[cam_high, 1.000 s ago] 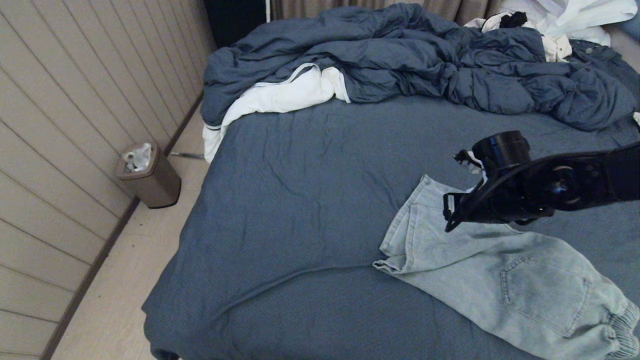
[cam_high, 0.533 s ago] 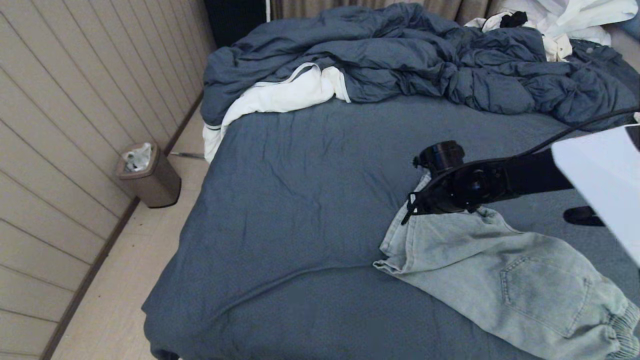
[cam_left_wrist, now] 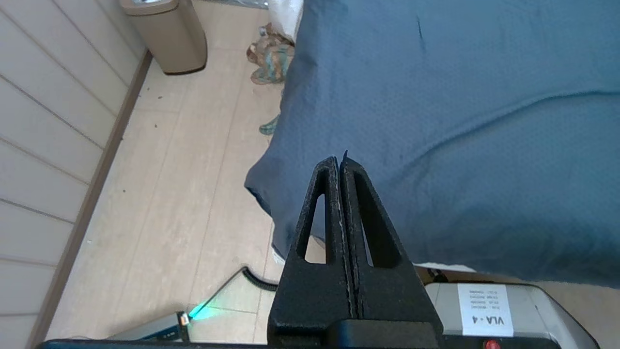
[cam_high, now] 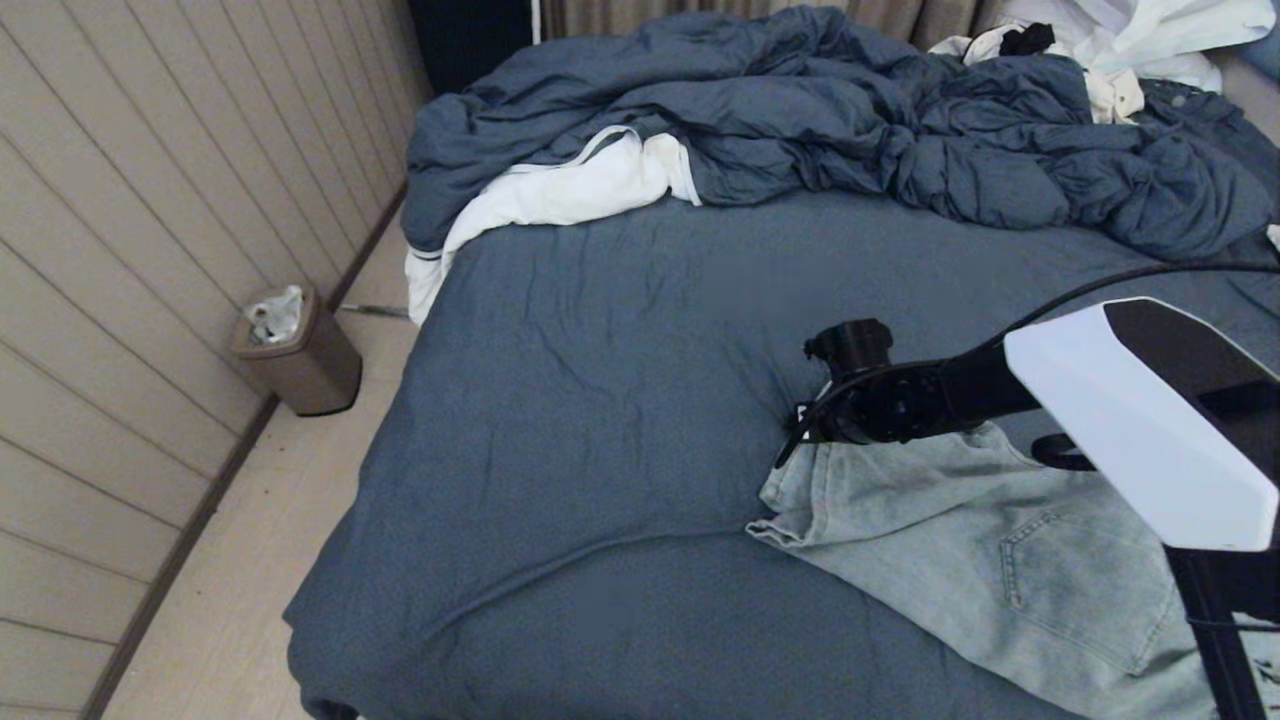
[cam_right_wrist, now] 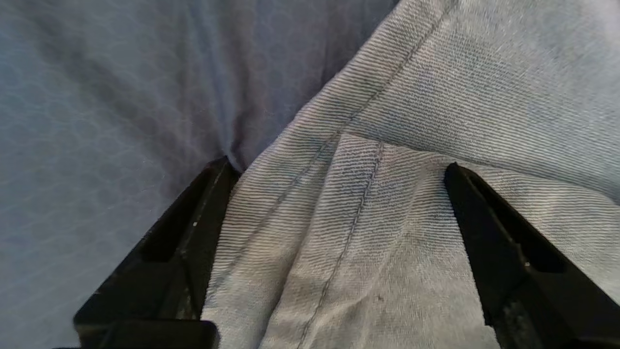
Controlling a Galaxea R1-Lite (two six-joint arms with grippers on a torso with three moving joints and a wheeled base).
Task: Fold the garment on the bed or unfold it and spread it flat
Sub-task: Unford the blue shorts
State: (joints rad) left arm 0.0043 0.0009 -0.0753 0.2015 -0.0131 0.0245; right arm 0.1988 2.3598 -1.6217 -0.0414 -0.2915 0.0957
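The light blue denim-look shorts (cam_high: pixel 960 540) lie on the near right of the bed (cam_high: pixel 600 400), back patch pocket up and elastic waistband toward the near right corner. My right gripper (cam_high: pixel 800 435) reaches in from the right and sits low on the shorts' far-left corner. In the right wrist view it (cam_right_wrist: pixel 336 165) is open, pressed down astride the stitched denim edge (cam_right_wrist: pixel 368 218). One finger (cam_right_wrist: pixel 193 232) rests at the sheet (cam_right_wrist: pixel 97 121), the other (cam_right_wrist: pixel 484 228) on the fabric. My left gripper (cam_left_wrist: pixel 339 160) is shut and empty, parked off the bed's near left corner (cam_left_wrist: pixel 460 121).
A puffy dark blue duvet (cam_high: pixel 850 120) and a white cloth with dark trim (cam_high: pixel 560 190) are heaped along the far side. More white clothing (cam_high: pixel 1140 40) lies at the back right. A tan bin (cam_high: pixel 300 350) stands on the floor by the panelled wall.
My right arm has swung left and down from above the shorts onto their far-left corner. Its white forearm has come into the head view. The shorts have not moved.
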